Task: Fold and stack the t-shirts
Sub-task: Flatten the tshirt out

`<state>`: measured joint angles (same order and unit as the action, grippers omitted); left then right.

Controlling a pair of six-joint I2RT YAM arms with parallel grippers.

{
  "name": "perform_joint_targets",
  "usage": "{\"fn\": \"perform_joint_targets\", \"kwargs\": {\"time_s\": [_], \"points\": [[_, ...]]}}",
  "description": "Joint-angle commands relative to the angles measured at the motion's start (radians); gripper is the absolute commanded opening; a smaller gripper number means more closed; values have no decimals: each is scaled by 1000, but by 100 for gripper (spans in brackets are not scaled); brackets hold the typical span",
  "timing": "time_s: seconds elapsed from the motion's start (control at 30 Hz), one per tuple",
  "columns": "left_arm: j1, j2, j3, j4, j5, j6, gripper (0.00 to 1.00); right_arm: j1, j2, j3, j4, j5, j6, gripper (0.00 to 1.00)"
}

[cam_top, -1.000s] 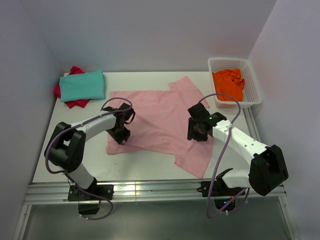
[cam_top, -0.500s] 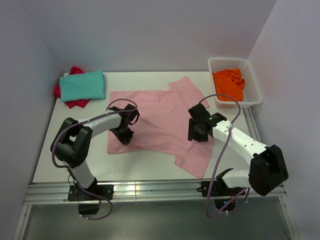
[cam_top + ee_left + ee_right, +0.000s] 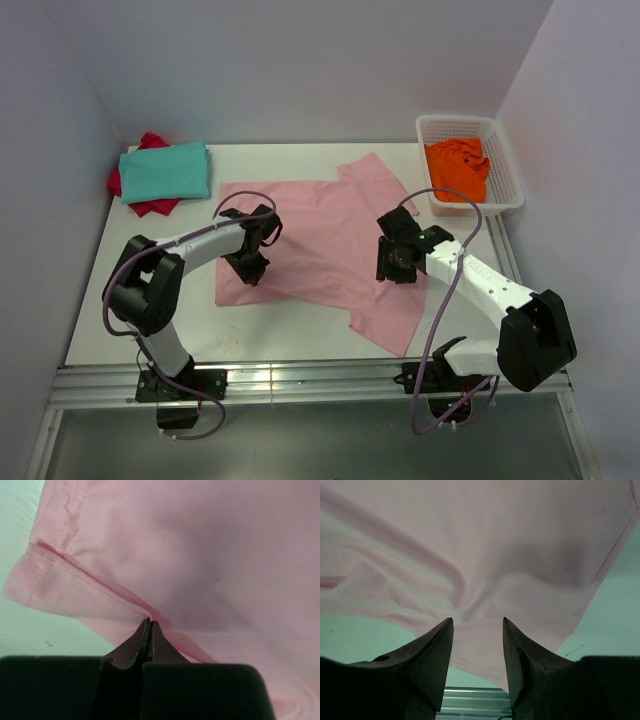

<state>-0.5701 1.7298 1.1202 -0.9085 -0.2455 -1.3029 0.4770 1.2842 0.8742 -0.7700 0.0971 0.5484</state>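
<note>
A pink t-shirt (image 3: 320,235) lies spread and crooked across the middle of the table (image 3: 150,300), one sleeve pointing toward the white basket (image 3: 512,185) that holds an orange shirt (image 3: 458,165), while a folded teal shirt (image 3: 166,170) sits atop a red one (image 3: 150,208) at the far left corner. The left gripper (image 3: 149,626) is pressed together, its tips pinching a ridge of pink cloth just inside the shirt's left hem, near the lower corner. The right gripper (image 3: 476,622) is partly open, low over puckered cloth on the shirt's right side near its lower hem; whether its tips touch the fabric cannot be told. The step in hand appears to be taking hold of both sides for a fold. Done well, the right fingers would likely close on a firm pleat of cloth before either arm lifts, and both arms would then rise and travel together, keeping the cloth lightly taut so the fold lands straight. Pulling with only the left pinch risks dragging the shirt into a bunch.
</note>
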Motion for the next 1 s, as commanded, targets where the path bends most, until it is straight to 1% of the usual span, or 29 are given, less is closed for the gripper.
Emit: {"fn": "perform_joint_targets", "kwargs": {"time_s": [0.0,0.27,0.4,0.53,0.77,0.83,0.87,0.9,0.93,0.97], "points": [[-13,-45,36,-56,-40,-13,0,-9,-23,-7,24,24,-10,51],[-34,-107,15,-98,-41,-29,0,-9,-25,-9,23,24,-10,51],[-54,-159,-26,-102,-23,-50,0,-11,-23,-12,21,21,-11,51],[-105,-211,-85,-99,2,-93,0,-11,-11,-14,23,10,-13,51],[-209,-237,-187,-93,20,-160,1,-8,24,-20,31,-7,-18,51],[-249,-240,-209,-81,35,-179,6,-8,32,-24,34,-11,-21,51],[-260,-239,-229,-73,43,-182,10,-9,36,-24,34,-8,-19,51],[-272,-239,-237,-70,52,-185,17,-8,40,-26,35,-7,-19,51],[-292,-240,-249,-73,66,-188,19,-8,44,-24,34,-7,-18,51],[-301,-242,-250,-75,72,-188,27,-8,49,-23,31,-5,-19,51]]}}
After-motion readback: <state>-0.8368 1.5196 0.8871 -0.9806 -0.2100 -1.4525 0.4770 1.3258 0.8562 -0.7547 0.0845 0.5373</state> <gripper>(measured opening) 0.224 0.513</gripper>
